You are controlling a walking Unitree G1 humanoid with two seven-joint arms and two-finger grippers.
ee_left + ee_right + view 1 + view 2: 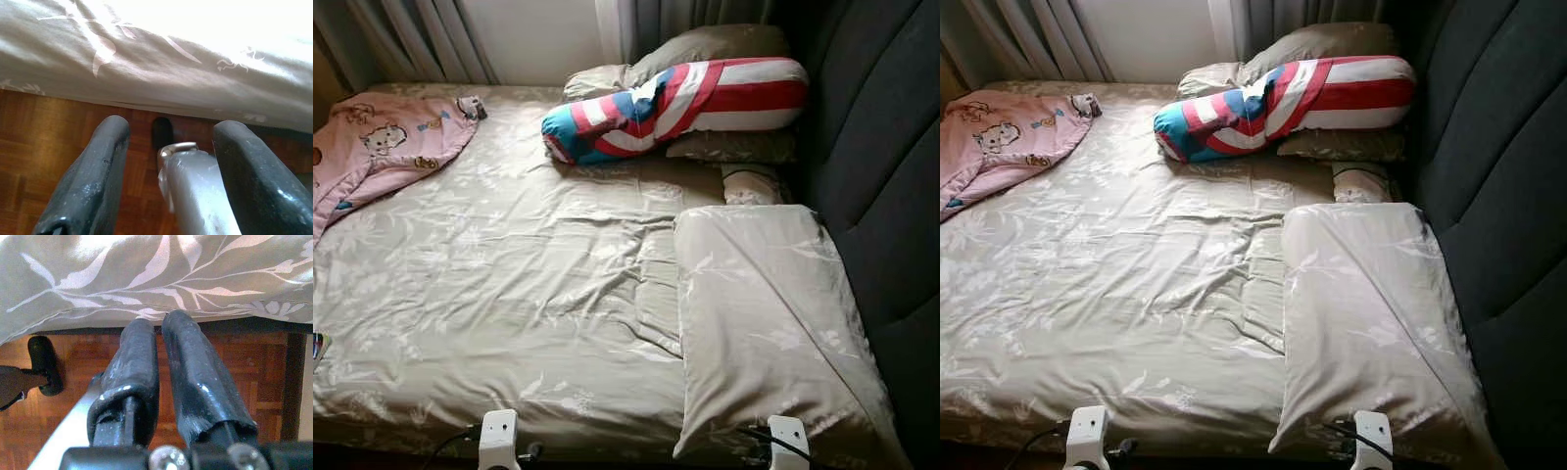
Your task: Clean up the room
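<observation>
A bed (509, 294) with a beige leaf-print sheet lies before me. A pink cartoon-cat blanket (372, 147) is crumpled at its far left corner. A red, white and blue striped bolster (675, 108) rests on beige pillows (715, 44) at the far right. A long beige pillow (764, 323) lies along the near right side. My left gripper (171, 128) hangs open below the bed's edge, above the wooden floor, with nothing held. My right gripper (159, 323) hangs shut and empty under the sheet's edge.
A dark padded headboard (881, 176) runs along the bed's right side. Grey curtains (421, 39) hang behind the bed. Parquet floor (44, 147) lies under the bed's near edge. A small colourful object (318, 348) pokes in at the left edge.
</observation>
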